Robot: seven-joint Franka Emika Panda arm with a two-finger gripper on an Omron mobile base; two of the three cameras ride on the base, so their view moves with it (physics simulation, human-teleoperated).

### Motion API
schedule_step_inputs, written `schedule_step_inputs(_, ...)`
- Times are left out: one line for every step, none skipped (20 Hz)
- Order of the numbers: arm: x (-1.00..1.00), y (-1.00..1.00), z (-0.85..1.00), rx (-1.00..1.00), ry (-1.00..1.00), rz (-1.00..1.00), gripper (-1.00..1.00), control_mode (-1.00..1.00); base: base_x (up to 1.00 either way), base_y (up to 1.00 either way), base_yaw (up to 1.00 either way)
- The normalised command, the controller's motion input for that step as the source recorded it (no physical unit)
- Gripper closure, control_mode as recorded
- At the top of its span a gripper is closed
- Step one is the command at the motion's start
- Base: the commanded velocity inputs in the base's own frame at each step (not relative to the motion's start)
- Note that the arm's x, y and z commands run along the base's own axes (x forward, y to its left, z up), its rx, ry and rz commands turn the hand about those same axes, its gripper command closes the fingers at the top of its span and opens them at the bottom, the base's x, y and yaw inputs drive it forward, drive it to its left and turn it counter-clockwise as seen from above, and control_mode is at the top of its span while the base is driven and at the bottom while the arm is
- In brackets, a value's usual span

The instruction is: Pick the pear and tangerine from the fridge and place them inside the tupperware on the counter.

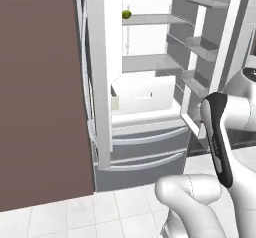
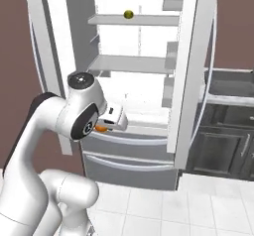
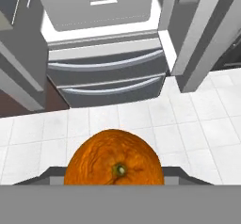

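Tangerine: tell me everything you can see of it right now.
The tangerine is a round, bright orange fruit with dimpled, slightly mottled skin and a small pale green stem scar facing the hand camera. It sits clamped in the shut gripper, out of the fridge, above the white tiled floor before the open doors. In the right base view just an orange sliver peeks out under the hand.

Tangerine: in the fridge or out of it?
Out. The tangerine sits in the shut gripper, above floor tiles in front of the open fridge.
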Motion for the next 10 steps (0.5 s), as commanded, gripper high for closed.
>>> schedule_step_inputs(0.00,0.00,0.00,0.00,0.00,0.00,1.00,1.00,-0.47,-0.68,-0.46)
schedule_step_inputs(0.00,0.00,0.00,0.00,0.00,0.00,1.00,1.00,-0.43,-0.75,-0.46)
schedule_step_inputs(0.00,0.00,0.00,0.00,0.00,0.00,1.00,1.00,-0.31,-0.77,-0.51)
schedule_step_inputs(0.00,0.00,0.00,0.00,0.00,0.00,1.00,1.00,-0.25,-0.78,-0.55)
schedule_step_inputs(0.00,0.00,0.00,0.00,0.00,0.00,1.00,1.00,-0.17,-0.83,-0.56)
schedule_step_inputs(0.00,0.00,0.00,0.00,0.00,0.00,1.00,1.00,-0.12,-0.84,-0.58)
schedule_step_inputs(0.00,0.00,0.00,0.00,0.00,0.00,1.00,1.00,-0.06,-0.86,-0.55)
schedule_step_inputs(0.00,0.00,0.00,0.00,0.00,0.00,1.00,1.00,0.00,-0.86,-0.53)
schedule_step_inputs(0.00,0.00,0.00,0.00,0.00,0.00,1.00,1.00,0.00,-0.87,-0.53)
schedule_step_inputs(0.00,0.00,0.00,0.00,0.00,0.00,1.00,1.00,0.00,-0.84,-0.50)
